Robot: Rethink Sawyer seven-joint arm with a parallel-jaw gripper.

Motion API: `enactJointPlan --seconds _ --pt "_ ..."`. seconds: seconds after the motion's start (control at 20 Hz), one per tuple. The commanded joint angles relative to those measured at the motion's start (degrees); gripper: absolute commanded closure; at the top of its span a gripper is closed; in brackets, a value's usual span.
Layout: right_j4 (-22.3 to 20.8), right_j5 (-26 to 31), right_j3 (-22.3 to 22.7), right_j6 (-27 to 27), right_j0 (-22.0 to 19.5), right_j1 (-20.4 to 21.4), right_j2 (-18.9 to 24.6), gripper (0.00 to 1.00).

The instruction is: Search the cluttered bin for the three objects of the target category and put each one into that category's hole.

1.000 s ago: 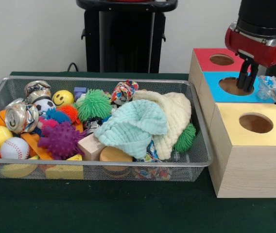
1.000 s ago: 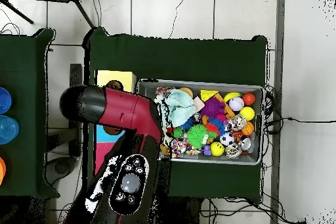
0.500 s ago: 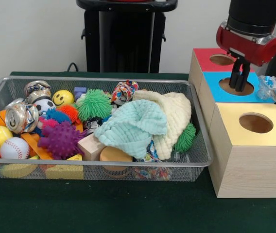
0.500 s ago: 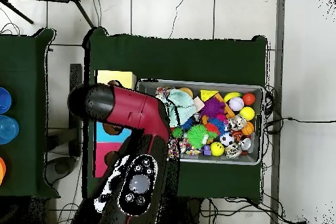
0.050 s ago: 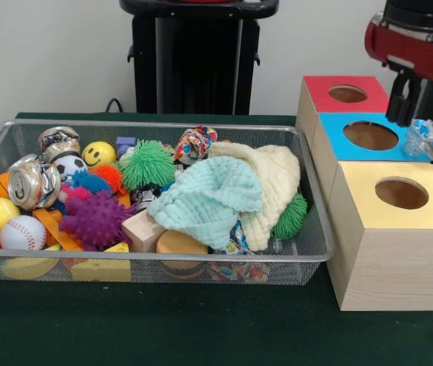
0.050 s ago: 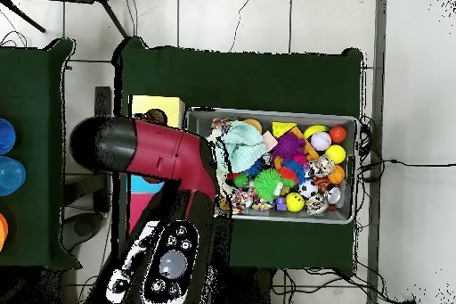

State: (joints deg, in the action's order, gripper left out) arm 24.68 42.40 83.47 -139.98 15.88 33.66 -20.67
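The wire mesh bin [image 5: 308,229] sat on the green table cloth [image 5: 201,328], and everything else is placed here relative to it. Just beside the bin's right end in the front view stood 3 wooden boxes in a row: the yellow-topped box [image 5: 422,210] nearest the camera, the blue-topped box [image 5: 338,141] behind it, and the red-topped box [image 5: 319,90] farthest back. Each top had 1 round hole.

The gripper [image 5: 403,95] hung well to the right of the bin, above the far right part of the blue-topped box and clear of its surface. Its dark fingers [image 5: 396,97] pointed down and stood close together with nothing seen between them; whether they were fully closed I cannot tell. A crumpled clear plastic piece with blue print [image 5: 428,139] lay at the right edge of the blue-topped box, just beside the fingers but apart from them.

Inside the bin, a mint green cloth [image 5: 209,200] lay on a cream knitted cloth [image 5: 274,183] in the right half. In the left half sat a crushed can [image 5: 32,181], a baseball [image 5: 22,232], a purple spiky ball [image 5: 94,219], a green spiky ball [image 5: 148,164] and a yellow smiley ball [image 5: 98,153].

In the overhead view the red arm [image 6: 165,153] covered the boxes beside the bin.
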Motion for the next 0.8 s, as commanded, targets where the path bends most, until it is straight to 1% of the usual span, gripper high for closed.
enactJointPlan --seconds 0.05,0.25,0.45,0.65,0.8 --pt "-2.0 2.3 11.4 -3.7 0.8 6.7 3.3 1.00" --pt "-2.3 0.8 15.9 -1.8 0.7 9.9 3.4 1.00" --pt "-2.0 -1.5 19.6 -0.1 -0.5 12.0 4.4 1.00" --pt "-1.7 -6.1 22.6 1.0 -1.9 12.2 6.2 1.00" --pt "-1.8 -7.9 23.9 0.9 -2.2 12.2 6.9 1.00"
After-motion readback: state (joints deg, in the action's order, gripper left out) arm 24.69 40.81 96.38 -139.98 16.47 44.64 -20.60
